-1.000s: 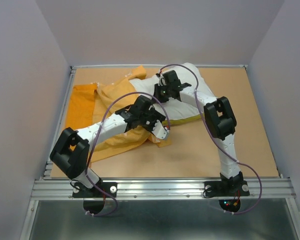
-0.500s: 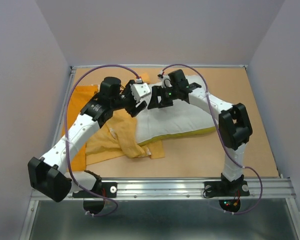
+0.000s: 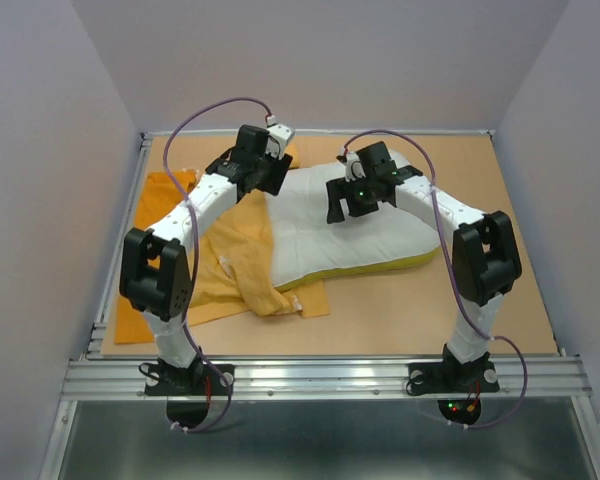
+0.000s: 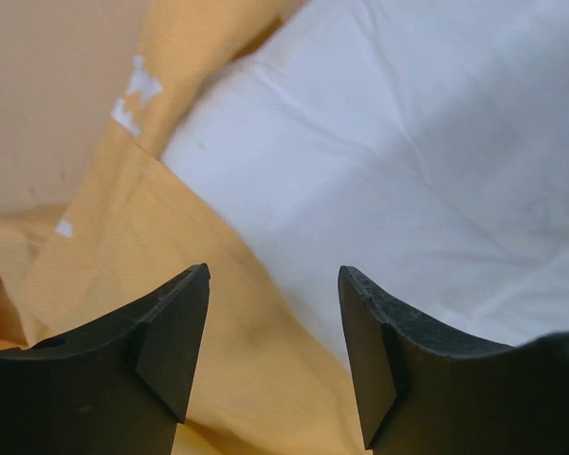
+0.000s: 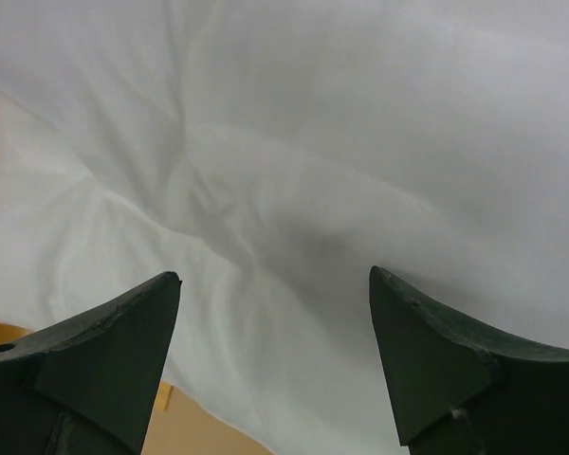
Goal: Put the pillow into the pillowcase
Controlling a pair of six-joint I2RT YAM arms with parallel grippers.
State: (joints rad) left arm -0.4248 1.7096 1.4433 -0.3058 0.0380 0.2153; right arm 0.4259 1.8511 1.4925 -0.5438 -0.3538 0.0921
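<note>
The white pillow (image 3: 355, 235) lies flat in the middle of the table, yellow piping along its near edge. The orange-yellow pillowcase (image 3: 225, 255) is crumpled to its left and overlaps the pillow's left end. My left gripper (image 3: 268, 182) hovers open over that overlap. In the left wrist view its jaws (image 4: 275, 275) stand apart with nothing between them, above the pillowcase (image 4: 142, 256) and the pillow (image 4: 417, 142). My right gripper (image 3: 338, 208) is open above the pillow's middle; the right wrist view shows only the pillow (image 5: 313, 142) between its spread jaws (image 5: 275, 275).
The tan table (image 3: 480, 300) is walled on three sides, with a metal rail (image 3: 320, 375) along the near edge. A loose fold of the pillowcase (image 3: 280, 298) lies by the pillow's near left corner.
Both grippers have opened. My left arm swung from the front centre to the back left, over the pillowcase's edge. The pillow now lies flat, and the right gripper shifted slightly right.
</note>
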